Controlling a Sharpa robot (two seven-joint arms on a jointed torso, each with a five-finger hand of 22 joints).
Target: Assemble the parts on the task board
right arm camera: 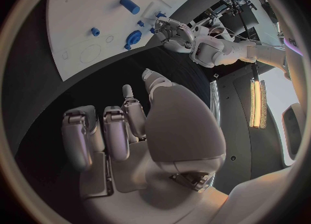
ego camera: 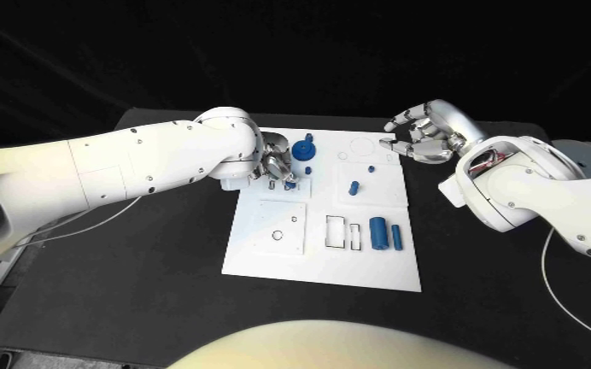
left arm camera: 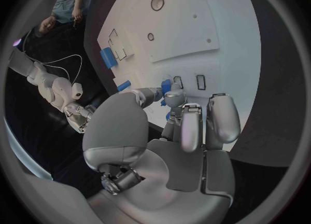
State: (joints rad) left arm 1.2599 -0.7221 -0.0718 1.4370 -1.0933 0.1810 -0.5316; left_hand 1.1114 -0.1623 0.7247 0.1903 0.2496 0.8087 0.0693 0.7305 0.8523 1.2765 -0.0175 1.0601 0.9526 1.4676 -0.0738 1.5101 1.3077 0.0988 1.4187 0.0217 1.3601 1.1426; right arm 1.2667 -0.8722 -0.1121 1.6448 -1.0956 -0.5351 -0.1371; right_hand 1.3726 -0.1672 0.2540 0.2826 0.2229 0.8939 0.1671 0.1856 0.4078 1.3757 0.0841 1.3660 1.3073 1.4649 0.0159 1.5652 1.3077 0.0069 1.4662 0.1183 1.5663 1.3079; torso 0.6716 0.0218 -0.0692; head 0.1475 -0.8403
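The left hand [ego camera: 273,166] is down over the far left part of the white task board [ego camera: 370,266], its fingers [left arm camera: 192,125] bunched together and pointing at the surface. In the left wrist view a small blue part [left arm camera: 167,85] sits right at those fingertips, seemingly pinched between thumb and finger, though I cannot tell for certain whether it is gripped or only touched. Just beyond the hand, toward the board's far edge, lies a larger blue piece with a round head [ego camera: 304,148]. Further out from the left hand, toward the middle of the board, a short blue peg [ego camera: 354,187] lies with a smaller one just beyond it, and nearer the robot two blue cylinders [ego camera: 387,234] lie side by side next to the empty rectangular slots [ego camera: 337,231]. The right hand [ego camera: 420,136] hovers off the board's far right corner, fingers curled inward around nothing, well apart from every part. The main risk, as I judge it, is at the left fingertips: the part is tiny against them, so a slightly off-centre pinch could let it twist or pop free and roll across the smooth board. The bunched fingers also hide the part from above, which could make lining it up with a socket unreliable. A careless sweep might nudge the round-headed piece just beside the hand.
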